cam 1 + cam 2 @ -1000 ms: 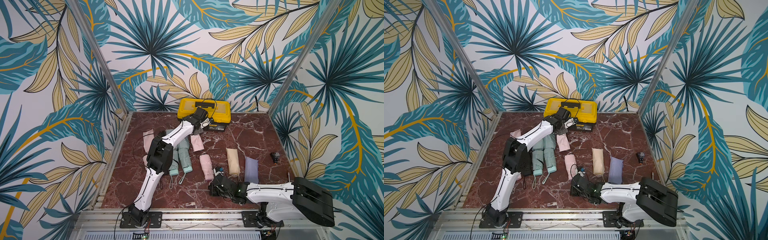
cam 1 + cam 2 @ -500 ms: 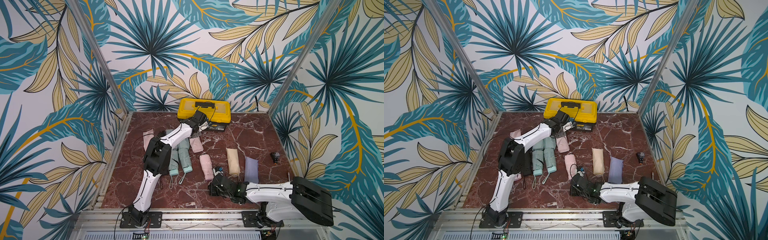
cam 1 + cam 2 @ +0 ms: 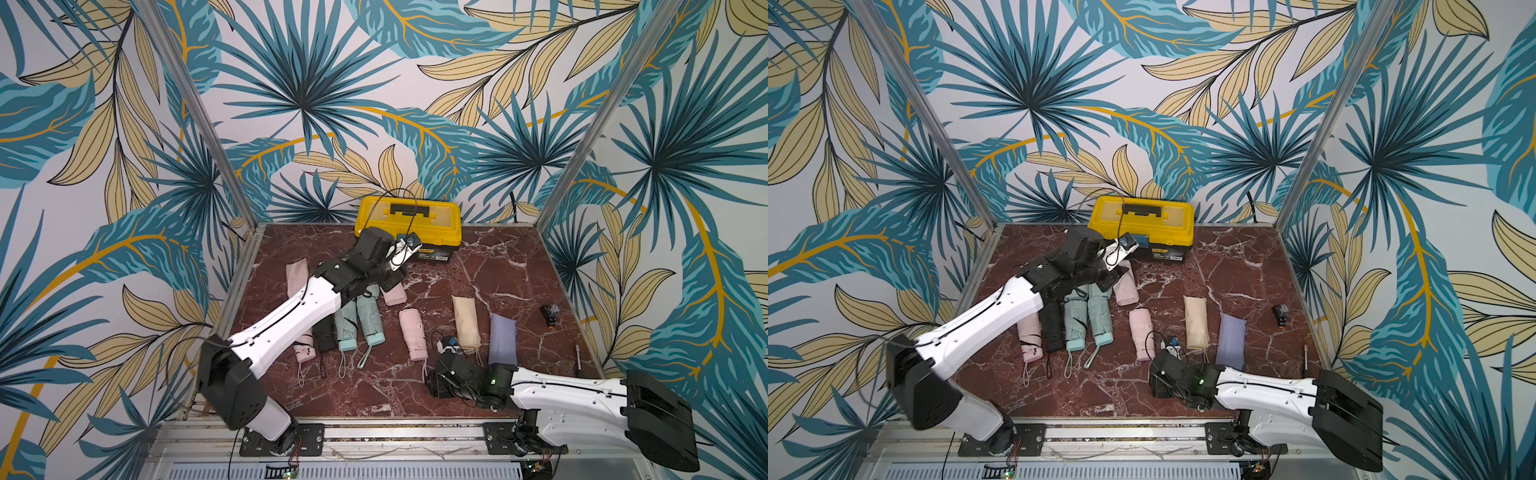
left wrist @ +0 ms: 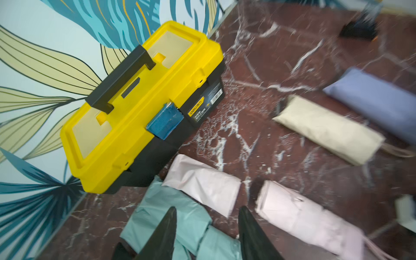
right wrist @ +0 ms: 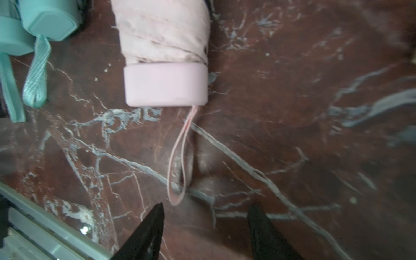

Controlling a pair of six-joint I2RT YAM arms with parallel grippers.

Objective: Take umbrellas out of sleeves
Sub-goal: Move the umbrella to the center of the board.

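The red marble worktop [image 3: 498, 266] fills the lower middle of both top views. The yellow-lidded toolbox [image 3: 409, 216] stands at its far edge, front label too blurred to read. Five bare umbrellas [image 3: 347, 328] lie from left to centre, long axes far-to-near, handles toward the lower edge. The beige sleeve [image 3: 466, 322] and lilac sleeve [image 3: 502, 338] lie parallel, right of centre. The left tool [image 4: 207, 208] gapes empty over a mint sleeve [image 4: 162, 195]. The right tool [image 5: 206, 204], likewise parted, grips nothing near the pink umbrella [image 5: 164, 56].

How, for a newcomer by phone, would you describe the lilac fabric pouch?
From the yellow-lidded black toolbox at the back, look to the umbrella row on the red marble table. The lilac fabric pouch ends it on the robot's right, beside a beige pouch; nothing else is purple.
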